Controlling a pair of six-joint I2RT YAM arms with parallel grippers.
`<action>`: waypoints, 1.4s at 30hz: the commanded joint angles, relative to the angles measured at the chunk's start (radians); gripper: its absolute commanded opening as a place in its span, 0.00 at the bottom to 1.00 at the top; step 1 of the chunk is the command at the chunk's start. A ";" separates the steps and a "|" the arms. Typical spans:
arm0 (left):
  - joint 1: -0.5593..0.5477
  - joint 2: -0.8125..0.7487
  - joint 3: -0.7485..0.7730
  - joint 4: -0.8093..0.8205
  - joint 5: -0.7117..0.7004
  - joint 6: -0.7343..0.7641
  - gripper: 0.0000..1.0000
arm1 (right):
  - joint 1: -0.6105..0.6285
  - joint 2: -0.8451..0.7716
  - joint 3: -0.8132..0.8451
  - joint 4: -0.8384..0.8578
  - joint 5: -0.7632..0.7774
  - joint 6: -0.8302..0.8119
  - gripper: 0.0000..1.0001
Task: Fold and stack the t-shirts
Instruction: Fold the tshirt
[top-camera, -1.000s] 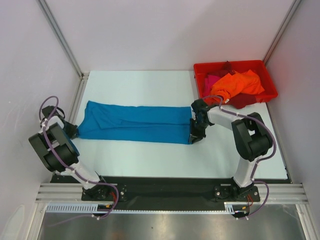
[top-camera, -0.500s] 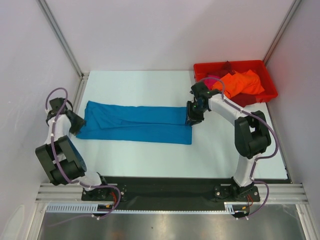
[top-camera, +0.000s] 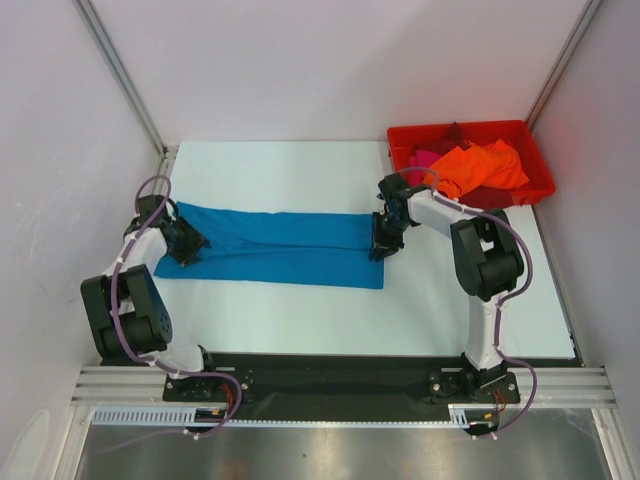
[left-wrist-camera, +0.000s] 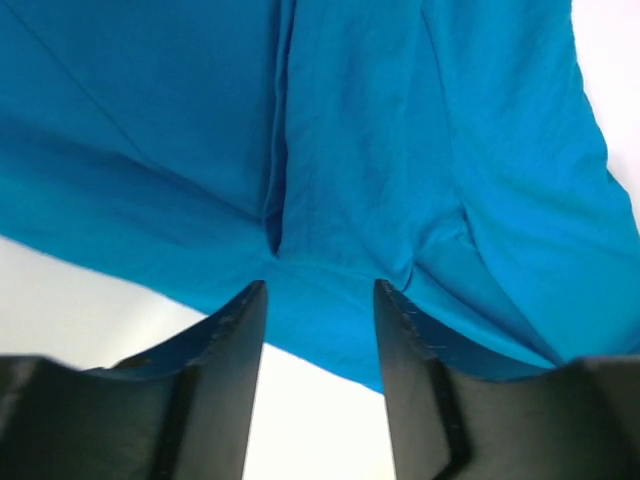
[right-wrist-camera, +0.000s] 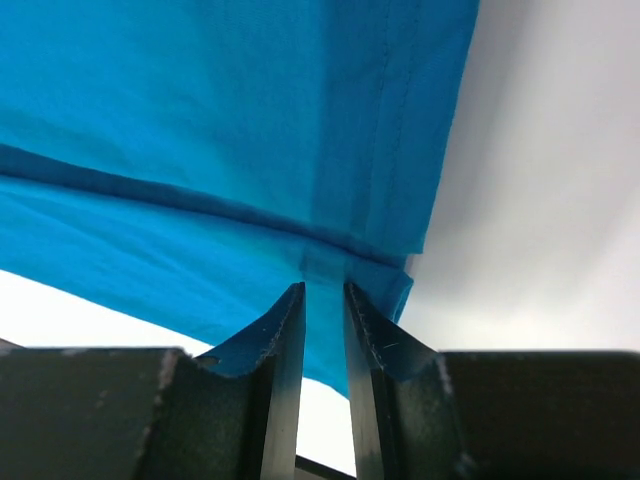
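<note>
Teal-blue t-shirt (top-camera: 275, 245) lies flat on the worktop (top-camera: 300, 170) as a long narrow band. Its long axis runs 9 to 3 o'clock in the top view.

You have one arm at each end: left jaws at the 9 o'clock end, right jaws at the 3 o'clock end. Neither arm is nearer.

- Left jaws: clearly parted, straddling the hem, with cloth showing between them. Nothing looks pinched.
- Right jaws: only a narrow slit apart, tips at the folded corner. I cannot tell whether cloth is caught.

Judgement: the next fold probably goes end over end along that axis, so take each end squarely.

Orange t-shirt (top-camera: 480, 165) sits in the red bin (top-camera: 540, 187) at 1 o'clock.
</note>
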 joint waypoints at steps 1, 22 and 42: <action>0.004 0.030 0.009 0.081 0.049 -0.052 0.54 | -0.005 -0.079 0.015 0.010 0.006 -0.021 0.27; -0.117 0.225 0.236 0.058 0.022 -0.055 0.14 | -0.056 -0.202 -0.060 0.005 0.012 -0.015 0.26; -0.163 0.145 0.330 -0.016 -0.098 0.066 0.63 | -0.047 -0.170 -0.094 0.039 -0.014 -0.009 0.28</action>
